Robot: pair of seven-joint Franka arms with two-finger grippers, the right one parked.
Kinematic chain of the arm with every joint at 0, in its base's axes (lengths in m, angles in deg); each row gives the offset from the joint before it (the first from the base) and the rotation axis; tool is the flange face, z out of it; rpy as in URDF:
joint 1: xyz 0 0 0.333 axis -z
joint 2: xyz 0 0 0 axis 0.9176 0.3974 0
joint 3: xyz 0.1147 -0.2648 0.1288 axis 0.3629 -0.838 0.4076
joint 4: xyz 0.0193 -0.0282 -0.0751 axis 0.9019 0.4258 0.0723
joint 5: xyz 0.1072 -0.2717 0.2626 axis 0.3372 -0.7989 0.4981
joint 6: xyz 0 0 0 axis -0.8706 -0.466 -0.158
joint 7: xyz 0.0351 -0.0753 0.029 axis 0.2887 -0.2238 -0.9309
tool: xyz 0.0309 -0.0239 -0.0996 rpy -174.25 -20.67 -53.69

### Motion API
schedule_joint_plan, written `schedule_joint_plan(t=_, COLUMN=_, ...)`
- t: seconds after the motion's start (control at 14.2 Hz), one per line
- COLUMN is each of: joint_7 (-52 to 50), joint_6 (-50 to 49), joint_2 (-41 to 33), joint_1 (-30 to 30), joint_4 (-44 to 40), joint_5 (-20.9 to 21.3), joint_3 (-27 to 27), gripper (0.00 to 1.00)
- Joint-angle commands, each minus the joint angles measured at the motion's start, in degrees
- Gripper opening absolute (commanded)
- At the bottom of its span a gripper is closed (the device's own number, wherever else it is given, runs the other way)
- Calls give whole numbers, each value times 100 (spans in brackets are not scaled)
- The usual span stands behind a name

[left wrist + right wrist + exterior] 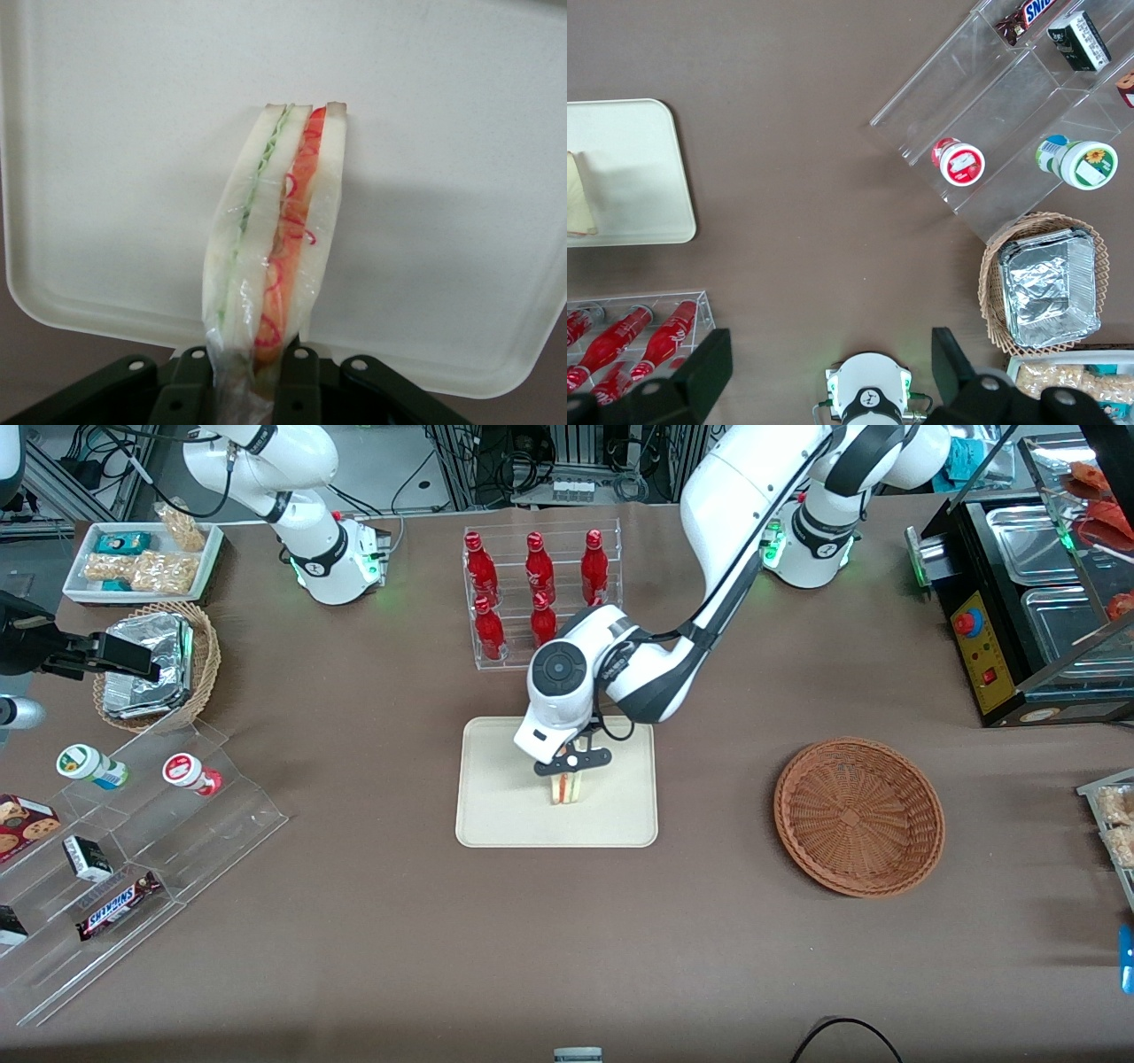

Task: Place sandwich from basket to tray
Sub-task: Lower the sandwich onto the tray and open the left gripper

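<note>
My left gripper (568,772) is over the middle of the cream-beige tray (496,815), shut on the sandwich (567,788). The sandwich is a plastic-wrapped wedge of white bread with red and green filling, held upright, its lower end at or just above the tray surface. In the left wrist view the fingers (297,381) clamp the wrapped end of the sandwich (279,230) above the tray (443,177). The reddish-brown basket (797,779) sits empty toward the working arm's end of the table. The right wrist view shows the tray (629,168) and an edge of the sandwich (578,208).
A clear rack of red bottles (532,598) stands farther from the front camera than the tray. Toward the parked arm's end are a stepped acrylic shelf with snacks (133,850), a tan wicker basket of foil packets (155,664) and a white snack tray (142,558). A black appliance (1019,602) stands at the working arm's end.
</note>
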Motion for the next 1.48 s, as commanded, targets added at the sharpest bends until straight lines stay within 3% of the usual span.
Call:
schedule_joint_plan(t=0.0, joint_7=-370, joint_6=-154, joint_2=156, joint_1=136, joint_4=-277, joint_5=318, joint_3=84, gripper=28)
schedule_joint_plan(t=0.14, joint_7=-370, joint_6=-163, joint_2=164, joint_1=145, joint_4=-277, joint_5=328, joint_3=93, gripper=33)
schedule_joint_plan(t=0.21, joint_7=-361, joint_6=-163, joint_2=164, joint_1=154, joint_4=-277, joint_5=337, joint_3=93, gripper=53)
schedule_joint_plan(t=0.28, joint_7=-352, joint_6=-146, joint_2=182, joint_1=145, joint_4=-277, joint_5=337, joint_3=93, gripper=89)
schedule_joint_plan(t=0.35, joint_7=-361, joint_6=-145, joint_2=182, joint_1=145, joint_4=-286, joint_5=354, joint_3=93, gripper=100)
schedule_joint_plan(t=0.85, joint_7=-370, joint_6=-680, joint_2=-511, joint_1=-240, joint_4=-435, joint_5=232, joint_3=225, gripper=100)
schedule_joint_plan(t=1.2, joint_7=-108, joint_6=-2050, joint_2=-1662, joint_1=-1294, joint_4=-382, joint_5=135, joint_3=198, gripper=100)
schedule_joint_plan(t=1.41, joint_7=1382, joint_6=-3287, joint_2=-2294, joint_1=-2225, joint_4=-374, joint_5=-173, joint_3=207, gripper=100)
